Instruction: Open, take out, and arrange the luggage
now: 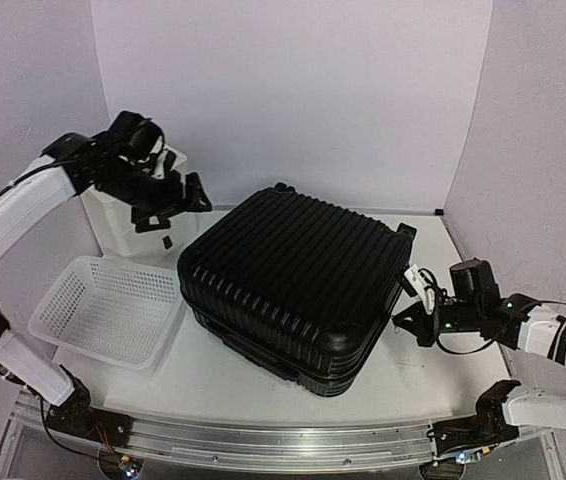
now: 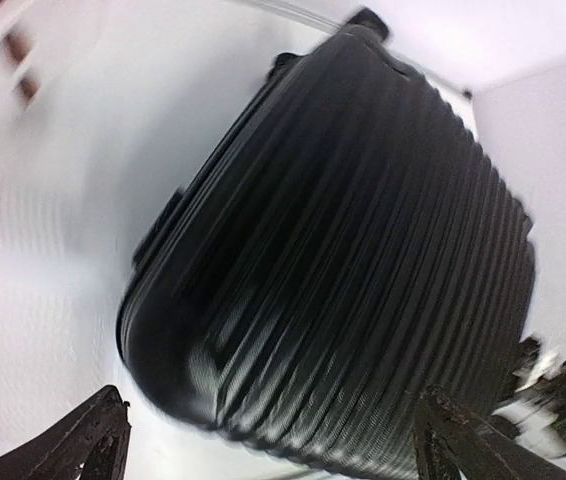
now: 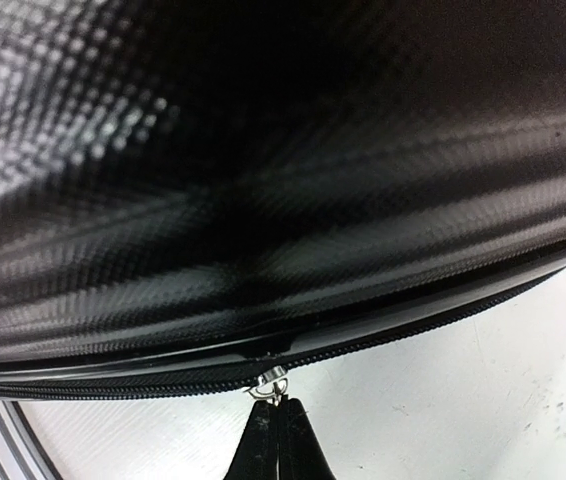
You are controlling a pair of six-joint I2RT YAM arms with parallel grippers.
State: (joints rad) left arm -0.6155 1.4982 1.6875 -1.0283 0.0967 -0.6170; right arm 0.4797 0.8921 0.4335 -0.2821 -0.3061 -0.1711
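The luggage (image 1: 293,280), a big black ribbed hard-shell case, lies flat and closed in the middle of the table. It fills the left wrist view (image 2: 363,250) and the right wrist view (image 3: 263,180). My right gripper (image 1: 406,316) is at its right side, low by the seam. In the right wrist view the right gripper (image 3: 276,408) is shut on the small metal zipper pull (image 3: 273,380), which sits on the zipper line. My left gripper (image 1: 173,205) hangs open above the table's back left, off the case's corner. Its fingers (image 2: 93,440) hold nothing.
A white perforated basket (image 1: 108,305) lies at the left of the luggage, almost touching it. A white drawer box (image 1: 123,225) stands at the back left under the left arm. White walls close in the back and both sides. A metal rail (image 1: 263,440) runs along the front edge.
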